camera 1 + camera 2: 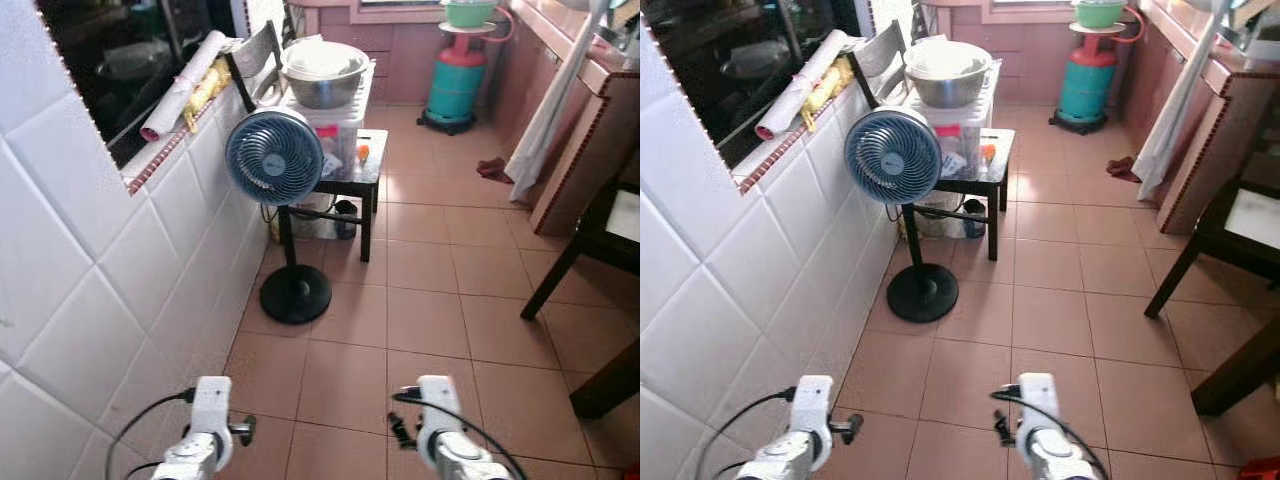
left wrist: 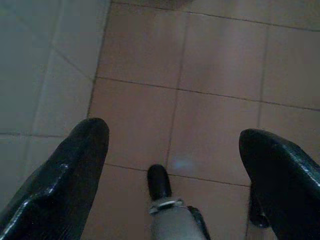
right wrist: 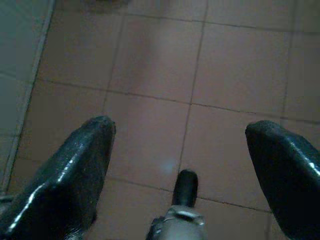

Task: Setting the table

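Both arms hang low in front of me over the pink floor tiles. My left gripper [image 2: 175, 150] is open, its two black fingers spread wide above bare tile. My right gripper [image 3: 180, 142] is open too, with nothing between its fingers. The left arm [image 1: 205, 430] and right arm [image 1: 445, 435] show at the bottom of the head views. A dark wooden table [image 1: 612, 222] with a pale top stands at the right edge. Far ahead, a large metal bowl [image 1: 325, 78] sits on a clear plastic box on a black chair.
A blue standing fan [image 1: 273, 157] stands ahead on the left, beside the white tiled wall [image 1: 120, 300]. A green gas cylinder [image 1: 456, 85] is at the far end. On the right a counter [image 1: 590, 130] has a white cloth [image 1: 545, 120] hanging from it. Open floor runs down the middle.
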`<state>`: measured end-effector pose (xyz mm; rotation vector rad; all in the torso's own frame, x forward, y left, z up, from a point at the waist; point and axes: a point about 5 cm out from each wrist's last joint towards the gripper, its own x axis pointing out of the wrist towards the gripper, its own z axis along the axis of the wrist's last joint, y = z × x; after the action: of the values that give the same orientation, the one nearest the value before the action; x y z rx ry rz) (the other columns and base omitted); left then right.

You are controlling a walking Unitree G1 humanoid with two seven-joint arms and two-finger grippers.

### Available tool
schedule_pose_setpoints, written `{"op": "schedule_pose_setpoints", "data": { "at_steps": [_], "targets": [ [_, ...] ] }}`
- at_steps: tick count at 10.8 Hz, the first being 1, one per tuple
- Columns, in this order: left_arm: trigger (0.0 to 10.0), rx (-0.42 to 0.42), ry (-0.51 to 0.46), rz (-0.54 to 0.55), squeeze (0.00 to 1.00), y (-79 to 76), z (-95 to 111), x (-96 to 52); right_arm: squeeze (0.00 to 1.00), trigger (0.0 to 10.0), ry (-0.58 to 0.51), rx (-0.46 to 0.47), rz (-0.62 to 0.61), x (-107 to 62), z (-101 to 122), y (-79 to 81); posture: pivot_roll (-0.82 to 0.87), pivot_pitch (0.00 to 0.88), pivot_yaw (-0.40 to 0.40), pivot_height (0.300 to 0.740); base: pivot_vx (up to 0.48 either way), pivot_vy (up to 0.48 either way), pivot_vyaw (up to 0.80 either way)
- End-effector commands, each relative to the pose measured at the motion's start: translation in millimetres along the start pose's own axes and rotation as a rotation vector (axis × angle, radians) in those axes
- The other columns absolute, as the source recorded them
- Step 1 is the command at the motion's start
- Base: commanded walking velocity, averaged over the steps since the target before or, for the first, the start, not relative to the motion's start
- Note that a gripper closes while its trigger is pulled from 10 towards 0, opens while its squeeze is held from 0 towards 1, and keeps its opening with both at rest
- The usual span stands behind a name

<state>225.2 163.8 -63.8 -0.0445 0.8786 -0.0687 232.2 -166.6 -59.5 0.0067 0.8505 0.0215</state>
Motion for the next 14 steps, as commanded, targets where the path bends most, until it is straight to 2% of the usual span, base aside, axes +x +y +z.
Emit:
{"op": "schedule_pose_setpoints", "data": {
  "at_steps": [1, 2, 4, 5, 6, 7, 9, 10, 11, 12, 13, 14],
  "targets": [
    [10.0, 0.007, -0.019, -0.013, 0.00, 1.1, 6.9, 0.6, 0.00, 10.0, -0.031, 0.001, -0.006, 0.4, 6.2, -1.5, -0.07, 0.000, 0.066, 0.740, 0.000, 0.000, 0.00],
    [10.0, 0.016, -0.086, -0.027, 0.00, 4.5, 20.5, 0.6, 0.00, 10.0, -0.076, -0.020, 0.015, 0.9, 20.0, -7.4, -0.05, 0.005, 0.045, 0.740, 0.000, 0.000, 0.00],
    [10.0, 0.068, -0.290, 0.014, 0.00, 22.2, 47.3, -6.0, 0.00, 10.0, -0.192, -0.097, 0.094, 0.2, 50.5, -10.9, -0.03, 0.021, 0.022, 0.740, 0.000, 0.000, 0.00],
    [10.0, 0.136, -0.410, -0.034, 0.00, 28.0, 57.7, -14.5, 0.00, 10.0, -0.291, -0.111, 0.178, -3.3, 75.6, -13.8, -0.02, 0.028, 0.014, 0.740, 0.000, 0.000, 0.00],
    [10.0, 0.138, -0.437, -0.043, 0.00, 30.2, 59.4, -17.8, 0.00, 10.0, -0.317, -0.095, 0.182, -4.9, 83.8, -18.7, -0.01, 0.029, 0.012, 0.740, 0.000, 0.000, 0.00],
    [10.0, 0.124, -0.492, -0.050, 0.00, 31.8, 56.9, -27.7, 0.00, 10.0, -0.341, -0.082, 0.208, -8.3, 92.9, -26.2, -0.01, 0.039, 0.011, 0.740, 0.000, 0.000, 0.00],
    [10.0, 0.099, -0.644, -0.035, 0.00, 27.9, 60.5, -54.6, 0.00, 10.0, -0.411, -0.114, 0.219, -18.4, 100.8, -36.8, 0.00, 0.052, 0.016, 0.740, 0.000, 0.000, 0.00],
    [10.0, 0.073, -0.684, -0.015, 0.00, 28.5, 63.3, -59.7, 0.00, 10.0, -0.438, -0.093, 0.196, -22.0, 99.8, -40.1, -0.01, 0.049, 0.017, 0.740, 0.000, 0.000, 0.00],
    [10.0, 0.013, -0.713, 0.055, 0.00, 32.2, 62.0, -67.5, 0.00, 10.0, -0.514, -0.065, 0.189, -32.6, 96.4, -43.7, -0.01, 0.053, 0.016, 0.740, 0.000, 0.000, 0.00],
    [10.0, -0.007, -0.712, 0.080, 0.00, 33.0, 57.6, -69.8, 0.00, 10.0, -0.570, -0.061, 0.119, -37.4, 95.2, -47.4, 0.01, 0.056, 0.007, 0.740, 0.000, 0.000, 0.00],
    [10.0, -0.006, -0.733, 0.078, 0.00, 28.7, 54.4, -74.6, 0.00, 10.0, -0.588, 0.017, 0.061, -43.5, 91.9, -54.3, 0.02, 0.063, 0.002, 0.740, 0.000, 0.000, 0.00],
    [10.0, -0.026, -0.730, 0.076, 0.00, 27.4, 51.8, -76.7, 0.00, 10.0, -0.601, 0.049, 0.037, -48.9, 89.2, -55.7, 0.02, 0.068, -0.005, 0.740, 0.000, 0.000, 0.00]
  ]
}}
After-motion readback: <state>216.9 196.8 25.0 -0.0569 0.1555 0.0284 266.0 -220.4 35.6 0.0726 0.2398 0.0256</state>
